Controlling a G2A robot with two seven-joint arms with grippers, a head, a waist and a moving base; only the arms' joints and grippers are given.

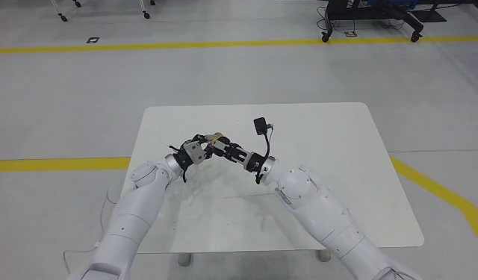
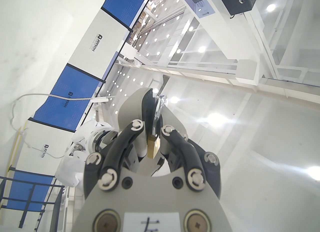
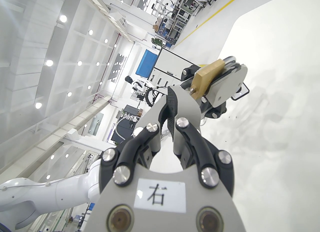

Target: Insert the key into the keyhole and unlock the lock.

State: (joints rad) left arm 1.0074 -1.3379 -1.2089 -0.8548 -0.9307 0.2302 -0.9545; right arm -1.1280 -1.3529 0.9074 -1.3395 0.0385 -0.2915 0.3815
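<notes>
While left hand [image 2: 155, 104] clamps the lock [image 3: 206, 77], right hand [image 3: 173, 94] is closed beside it

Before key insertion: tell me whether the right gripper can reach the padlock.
Likely yes: the left gripper holds the padlock with its free end toward the right gripper, whose tips sit beside it, nothing between.
</notes>
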